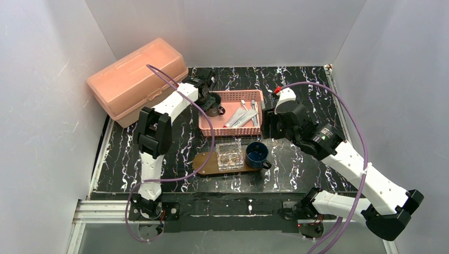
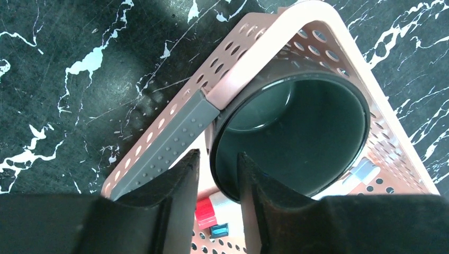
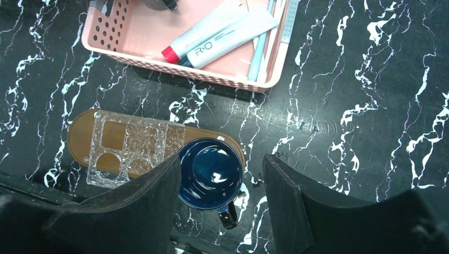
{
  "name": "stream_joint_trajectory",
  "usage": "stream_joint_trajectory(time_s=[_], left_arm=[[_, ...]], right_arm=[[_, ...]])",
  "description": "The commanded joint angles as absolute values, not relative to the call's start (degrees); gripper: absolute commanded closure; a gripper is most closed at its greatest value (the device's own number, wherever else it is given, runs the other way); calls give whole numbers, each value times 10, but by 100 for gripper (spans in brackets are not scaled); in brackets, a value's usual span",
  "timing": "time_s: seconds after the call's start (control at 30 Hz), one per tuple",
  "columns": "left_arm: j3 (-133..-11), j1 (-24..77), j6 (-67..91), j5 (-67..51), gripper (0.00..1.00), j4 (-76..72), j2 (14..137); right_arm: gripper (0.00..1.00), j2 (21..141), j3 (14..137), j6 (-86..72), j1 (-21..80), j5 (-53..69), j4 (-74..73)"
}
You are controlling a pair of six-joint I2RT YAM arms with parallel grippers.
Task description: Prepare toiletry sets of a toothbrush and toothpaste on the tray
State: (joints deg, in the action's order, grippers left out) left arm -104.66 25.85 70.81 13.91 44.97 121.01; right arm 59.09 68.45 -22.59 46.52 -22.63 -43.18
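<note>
Two white toothpaste tubes [image 1: 239, 117] [image 3: 222, 34] and thin toothbrushes [image 1: 254, 112] [image 3: 265, 42] lie in the pink basket [image 1: 231, 130] [image 3: 174, 70]. The brown tray [image 1: 204, 162] [image 3: 79, 143] lies in front of the basket and holds no brush or tube. My left gripper [image 1: 213, 108] [image 2: 218, 164] reaches into the basket's left end. It is closing on the wall of a dark mug [image 2: 296, 132], one finger inside and one outside. My right gripper [image 1: 269, 127] [image 3: 222, 169] hangs open and empty, high above the tray's right end.
A clear square box [image 1: 230, 155] [image 3: 132, 151] and a blue mug [image 1: 257, 154] [image 3: 210, 172] stand on the tray. A large pink lidded box [image 1: 135, 79] sits at the back left. White walls close in three sides. A red tube cap [image 2: 206, 209] lies beside the dark mug.
</note>
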Motion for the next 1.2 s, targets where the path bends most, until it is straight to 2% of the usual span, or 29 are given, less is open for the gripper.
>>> stream_joint_trajectory(time_s=[0.0, 0.2, 0.33, 0.8, 1.1, 1.17], left_arm=[[-1050, 253, 686, 146, 73, 465, 1219], [-1045, 251, 664, 141, 86, 453, 1217], [-1043, 248, 634, 129, 100, 433, 1211], [-1052, 247, 493, 71, 100, 385, 1122], [-1068, 246, 375, 20, 100, 436, 1042], [-1077, 246, 351, 6, 100, 457, 1032]], right_arm=[[34, 591, 689, -228, 467, -223, -427], [34, 588, 692, -230, 467, -223, -430], [34, 585, 691, -234, 467, -225, -432], [33, 569, 693, -244, 467, -227, -440], [28, 533, 710, -250, 467, -227, -435], [23, 525, 708, -246, 467, -226, -431]])
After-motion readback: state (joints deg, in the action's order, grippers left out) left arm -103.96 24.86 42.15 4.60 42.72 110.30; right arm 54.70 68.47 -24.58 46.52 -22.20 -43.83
